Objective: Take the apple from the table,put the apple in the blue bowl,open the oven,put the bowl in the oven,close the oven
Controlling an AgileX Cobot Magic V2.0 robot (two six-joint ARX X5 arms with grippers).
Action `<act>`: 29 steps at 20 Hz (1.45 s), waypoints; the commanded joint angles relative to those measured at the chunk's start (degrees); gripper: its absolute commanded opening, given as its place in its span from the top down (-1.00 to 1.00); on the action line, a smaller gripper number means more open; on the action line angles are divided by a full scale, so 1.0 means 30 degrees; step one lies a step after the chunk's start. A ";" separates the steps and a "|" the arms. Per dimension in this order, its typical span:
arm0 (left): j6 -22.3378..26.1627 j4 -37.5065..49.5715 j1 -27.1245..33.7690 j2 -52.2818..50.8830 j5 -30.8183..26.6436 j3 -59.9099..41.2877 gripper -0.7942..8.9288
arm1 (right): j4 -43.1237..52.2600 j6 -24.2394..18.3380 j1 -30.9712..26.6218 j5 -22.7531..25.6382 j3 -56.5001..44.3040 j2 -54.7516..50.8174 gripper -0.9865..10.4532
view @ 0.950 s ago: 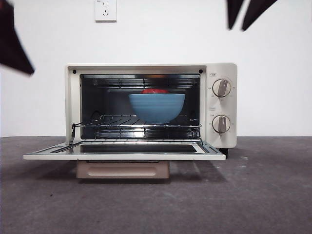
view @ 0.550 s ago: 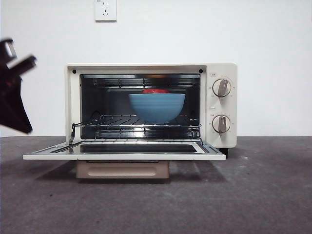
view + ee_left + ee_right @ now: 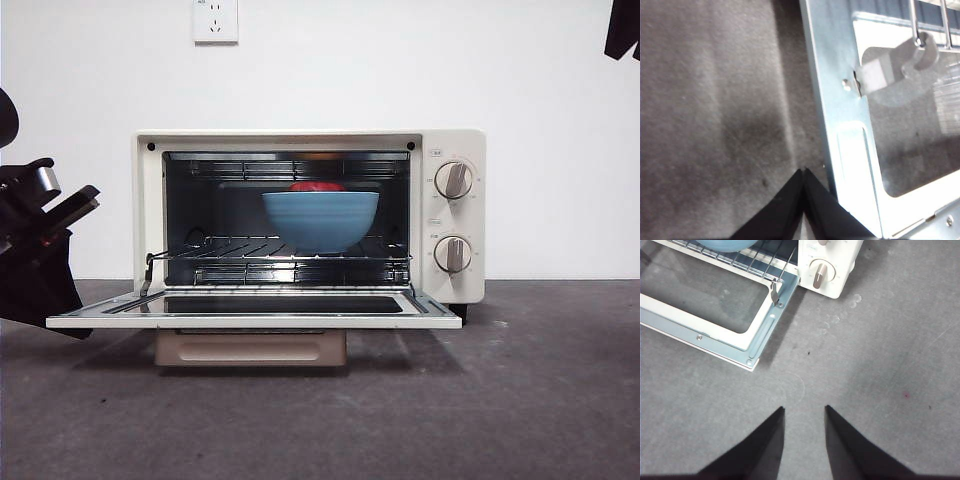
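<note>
Spanning every view: dark grey speckled table (image 3: 540,400), bare around the appliance.

Centred toward the table's back edge, against a white wall: cream oven (image 3: 310,215), door (image 3: 255,310) dropped flat toward the front edge, glass pane facing up. Beige bar handle (image 3: 250,348) hanging below the door's front lip. Two round knobs (image 3: 455,180) stacked on the oven's right-hand panel. White wall socket (image 3: 216,20) above, on the wall.

Inside the cavity, on the wire rack (image 3: 290,250): blue bowl (image 3: 321,220), upright, roughly mid-rack. Apple (image 3: 318,186) down in the bowl, only a red sliver showing over the rim.

Left gripper (image 3: 802,172) low beside the door's left side edge, just off the metal frame, over bare table; jaws pressed together tip to tip, holding nothing. Same arm seen in the front view as a dark mass at the left edge, level with the door.

Right gripper (image 3: 804,410) raised well above the table, off the door's front right corner; jaws apart, nothing between them. Only a black tip at the front view's top right corner.

Door hinge bracket (image 3: 774,294) visible at the right rear of the door, by the rack's end.
</note>
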 commanded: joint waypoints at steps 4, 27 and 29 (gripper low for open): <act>-0.0051 0.0219 -0.0036 0.0933 0.1931 0.0153 0.82 | 0.0765 0.0211 0.0189 -0.0036 0.0109 0.0051 0.60; -0.7482 1.0863 0.1435 0.1056 0.7278 0.0211 0.82 | 0.0772 0.0765 0.0197 -0.0044 0.0109 0.0051 0.60; -0.8204 1.2218 0.1435 0.1056 0.7038 0.0240 0.82 | 0.0772 0.0801 0.0197 -0.0036 0.0109 0.0051 0.60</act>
